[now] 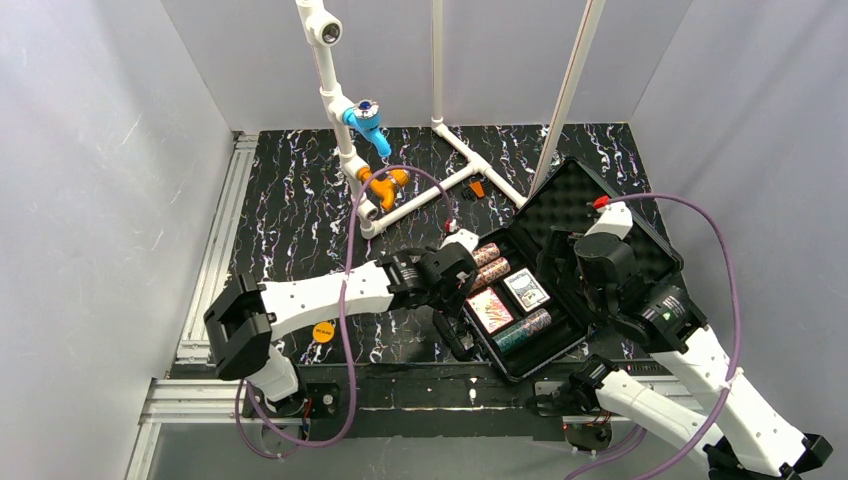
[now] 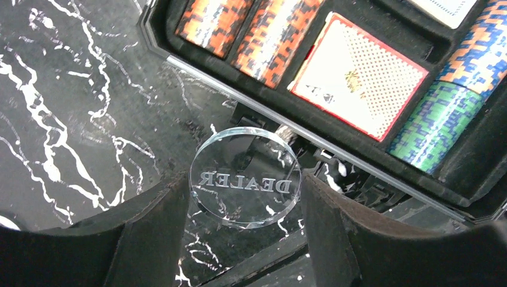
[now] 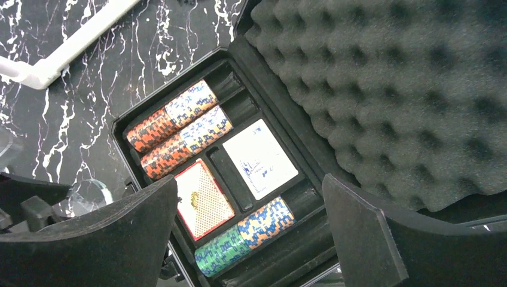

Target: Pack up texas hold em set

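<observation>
The black case (image 1: 563,347) lies open at centre right, its bumpy foam lid (image 1: 600,200) tilted back. Its tray holds red-brown chip rolls (image 1: 490,262), a green and orange-blue roll (image 1: 522,330), a red-backed deck (image 1: 489,310) and a white deck (image 1: 527,290). My left gripper (image 1: 455,277) is at the case's left edge, shut on a clear round disc engraved DEALER (image 2: 245,176), held just outside the rim. My right gripper (image 3: 248,197) hovers open and empty above the tray; the decks (image 3: 203,200) and the rolls (image 3: 179,116) show between its fingers.
An orange disc (image 1: 322,331) lies on the black marbled table near the left arm. A white pipe frame (image 1: 345,110) with blue and orange fittings stands behind the case. A small orange piece (image 1: 477,188) lies by the pipe. Grey walls close in both sides.
</observation>
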